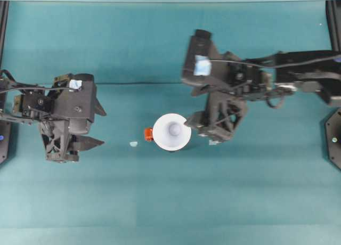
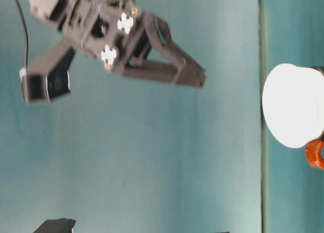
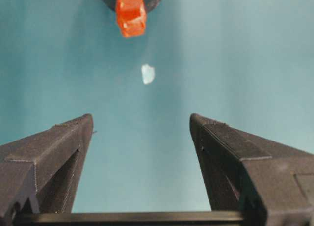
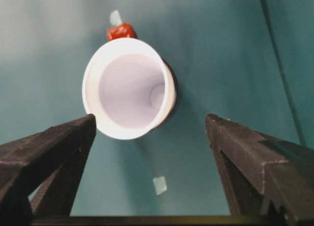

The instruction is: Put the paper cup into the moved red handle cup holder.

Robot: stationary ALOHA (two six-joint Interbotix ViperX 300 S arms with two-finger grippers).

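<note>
White paper cup (image 1: pixel 171 132), one, sits in one red handle cup holder (image 1: pixel 148 134) (both end effectors released).

- No legible text, label, brand, number or sign on any surface in the four views.

Paper cup (image 1: pixel 171 132): plain white, greyish base inside. Red handle cup holder (image 1: pixel 148 134): orange-red tab at 9 o'clock, black body. Desk (image 1: pixel 170 202): plain teal. Both hands: matte black.
</note>
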